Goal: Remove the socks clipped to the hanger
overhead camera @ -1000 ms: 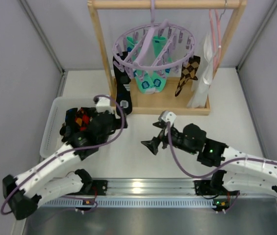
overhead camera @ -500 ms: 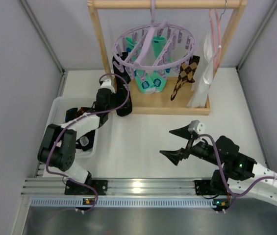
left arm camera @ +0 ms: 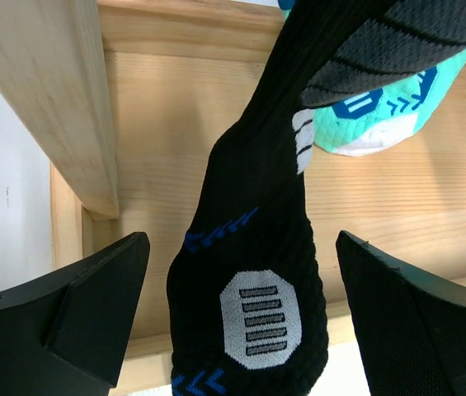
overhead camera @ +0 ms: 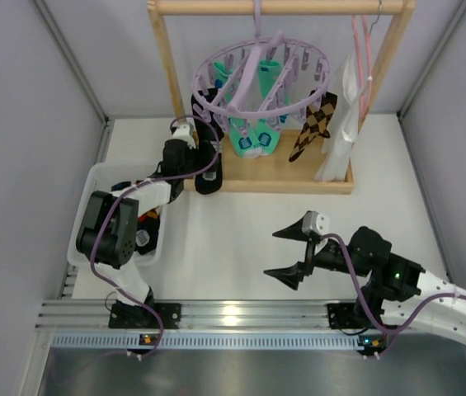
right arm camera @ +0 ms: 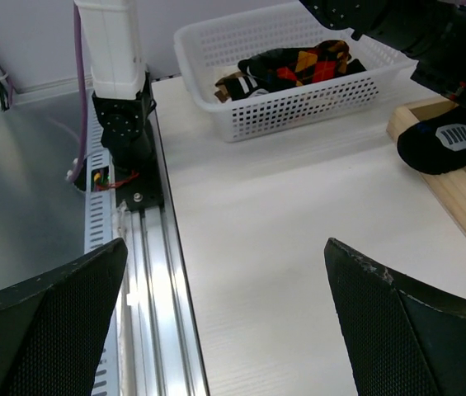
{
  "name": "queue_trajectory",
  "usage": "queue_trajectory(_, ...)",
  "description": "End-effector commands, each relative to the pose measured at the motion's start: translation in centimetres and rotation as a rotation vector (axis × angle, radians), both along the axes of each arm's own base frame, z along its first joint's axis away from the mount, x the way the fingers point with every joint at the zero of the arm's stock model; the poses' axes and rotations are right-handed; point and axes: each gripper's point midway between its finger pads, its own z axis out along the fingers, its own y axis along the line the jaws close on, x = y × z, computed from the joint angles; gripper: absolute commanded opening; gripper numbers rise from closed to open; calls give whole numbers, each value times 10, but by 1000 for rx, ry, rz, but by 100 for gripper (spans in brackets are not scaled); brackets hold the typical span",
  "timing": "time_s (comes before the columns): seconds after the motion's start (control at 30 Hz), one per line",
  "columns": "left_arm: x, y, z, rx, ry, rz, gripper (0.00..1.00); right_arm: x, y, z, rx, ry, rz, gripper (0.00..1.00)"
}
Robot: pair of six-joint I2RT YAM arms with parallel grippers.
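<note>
The lavender ring hanger (overhead camera: 261,78) hangs from the wooden rack (overhead camera: 167,74). Clipped to it are a black-blue sock (overhead camera: 208,153), teal socks (overhead camera: 255,136) and a brown-black diamond sock (overhead camera: 313,124). My left gripper (overhead camera: 202,167) is open, its fingers on either side of the black-blue sock's toe (left arm camera: 253,280) without touching it; the gripper also shows in the left wrist view (left arm camera: 241,322). Teal sock tips (left arm camera: 381,115) hang behind. My right gripper (overhead camera: 292,252) is open and empty above the table, and it also shows in the right wrist view (right arm camera: 224,330).
A white basket (overhead camera: 91,206) at the left holds black and orange-red socks (right arm camera: 294,64). A pink wire hanger (overhead camera: 363,49) with a white cloth (overhead camera: 344,132) hangs at the rack's right. The rack's wooden base (overhead camera: 282,173) lies under the socks.
My left gripper left the basket and moved down to the black-blue sock's toe. My right arm pulled back toward the near right with its gripper open.
</note>
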Motion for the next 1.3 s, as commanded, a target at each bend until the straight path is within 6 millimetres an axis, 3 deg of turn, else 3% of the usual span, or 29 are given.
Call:
queue_trajectory(0.0, 9, 2, 33, 8, -115, 12, 98, -4, 4, 7, 12, -40, 47, 98)
queue_trajectory(0.23, 22, -5, 15, 24, -91, -23, 98, -7, 12, 2, -9, -34, 86, 99)
queue_trajectory(0.47, 24, -16, 9, -19, -91, -53, 85, -9, 12, 2, -7, -46, 94, 98)
queue_trajectory(0.57, 22, -18, 14, -38, -101, -57, 58, -7, 13, -1, -14, -44, 90, 99)
queue_trajectory(0.6, 21, -19, 17, -41, -105, -56, 40, -7, 13, -2, -15, -42, 88, 99)
queue_trajectory(0.67, 17, -18, 19, -32, -110, -38, 23, -5, 13, -3, -16, -44, 82, 98)
queue_trajectory(0.73, 14, -13, 34, -31, -139, 6, 3, -2, 12, -4, -15, -45, 61, 98)
queue_trajectory(0.77, 8, -10, 31, -23, -133, 35, 0, -1, 11, -5, -17, -45, 53, 98)
queue_trajectory(0.83, -2, -6, 50, -42, -165, 69, 0, 4, 9, 6, 30, -68, 18, 98)
queue_trajectory(0.9, -16, -3, 49, -35, -165, 110, 0, 11, 2, 16, 81, -69, -42, 99)
queue_trajectory(0.93, -25, -2, 70, -45, -208, 124, 0, 14, -1, 16, 95, -63, -68, 99)
queue_trajectory(0.97, -38, -6, 64, -24, -203, 142, 0, 18, -4, 20, 120, -57, -101, 99)
queue_trajectory(1.03, -57, -8, 87, -27, -259, 175, 0, 38, -22, 36, 213, -13, -260, 100)
queue_trajectory(1.07, -74, -15, 82, -3, -257, 195, 0, 49, -35, 44, 260, 2, -355, 99)
queue_trajectory(1.13, -103, -36, 90, -5, -273, 159, 0, 53, -45, 56, 322, 44, -405, 99)
queue_trajectory(1.17, -111, -34, 89, 15, -270, 189, 0, 55, -53, 65, 357, 53, -437, 100)
queue_trajectory(1.27, -145, -56, 98, 8, -291, 128, 0, 56, -67, 84, 417, 97, -478, 100)
